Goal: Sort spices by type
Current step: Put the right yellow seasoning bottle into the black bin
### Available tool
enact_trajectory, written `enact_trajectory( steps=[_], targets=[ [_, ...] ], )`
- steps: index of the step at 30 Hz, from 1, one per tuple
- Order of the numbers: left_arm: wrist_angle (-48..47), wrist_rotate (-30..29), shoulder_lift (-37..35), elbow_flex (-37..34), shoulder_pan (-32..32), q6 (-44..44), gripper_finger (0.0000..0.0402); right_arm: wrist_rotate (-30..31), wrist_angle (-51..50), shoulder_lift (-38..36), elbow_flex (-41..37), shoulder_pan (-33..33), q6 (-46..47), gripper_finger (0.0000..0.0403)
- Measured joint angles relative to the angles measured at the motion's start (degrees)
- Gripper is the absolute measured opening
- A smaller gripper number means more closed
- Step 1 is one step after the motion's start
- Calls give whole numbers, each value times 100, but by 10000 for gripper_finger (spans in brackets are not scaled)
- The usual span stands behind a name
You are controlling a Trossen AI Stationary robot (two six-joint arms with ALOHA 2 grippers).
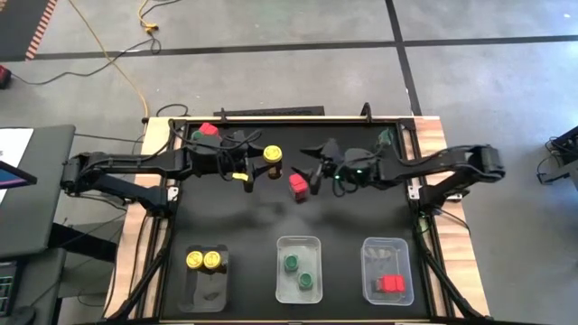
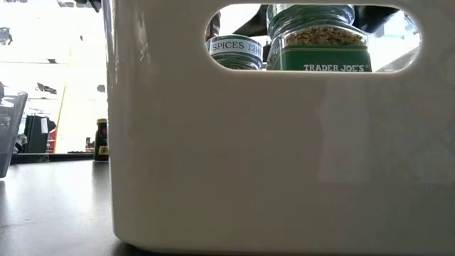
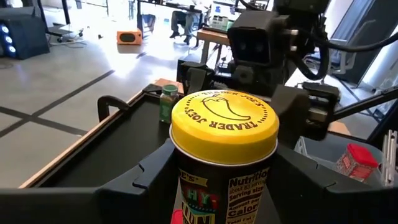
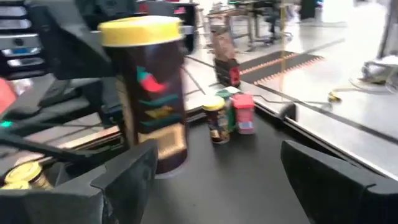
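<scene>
The left jaws (image 1: 259,169) are closed tight on a yellow-lidded jar (image 1: 273,160) near the middle of the back half of the desk (image 1: 343,221). The left wrist view shows what the high view cannot: the jar (image 3: 224,155) stands upright between the two dark fingers (image 3: 146,177), its round lid printed with a chili pepper.

The right jaws (image 1: 316,171) stand wide apart and hold nothing. They face the left arm from close by, with a red-lidded jar (image 1: 297,186) on the desk just beside them. From the right wrist, the held jar (image 4: 149,93) looms large between the spread fingers (image 4: 127,174), and farther back a small cluster shows at the desk's far left corner: a yellow-lidded jar (image 4: 216,119), a red-lidded jar (image 4: 243,113) and something green between them. The high view gives only red and green lids there (image 1: 205,132).

Along the front edge sit three trays: the left tray (image 1: 203,289) has two yellow-lidded jars (image 1: 203,260), the middle tray (image 1: 299,246) two green-lidded jars (image 1: 299,271), the right tray (image 1: 388,248) red-lidded jars (image 1: 390,285).

The low view is almost wholly blocked by a white bin (image 2: 249,156), with labelled jars (image 2: 318,43) seen through its handle slot.
</scene>
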Motion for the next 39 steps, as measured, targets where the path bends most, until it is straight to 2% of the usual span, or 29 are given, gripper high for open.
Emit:
enact_trajectory(
  steps=[3, 9, 14, 21, 24, 33, 39],
  targets=[
    [5, -2, 0, 0, 0, 98, 206, -323, 2, 328, 343, 0, -365, 366],
    [14, -2, 0, 0, 0, 119, 205, -414, -15, 754, 860, -7, -486, 366],
    [37, 0, 0, 0, 0, 207, 205, -1127, -5, 1103, 1187, -83, -483, 366],
    [44, 113, 0, 0, 0, 200, 205, -1154, -400, 1401, 1555, -72, -481, 361],
    [42, 120, 0, 0, 0, 204, 205, -1154, -635, 1396, 1671, -70, -487, 340],
    [27, 160, 2, 0, 0, 318, 205, -1191, -832, 1392, 1708, -81, -478, 231],
    [33, 164, 2, 0, -2, 318, 205, -1209, -830, 1387, 1708, -81, -466, 220]
  ],
)
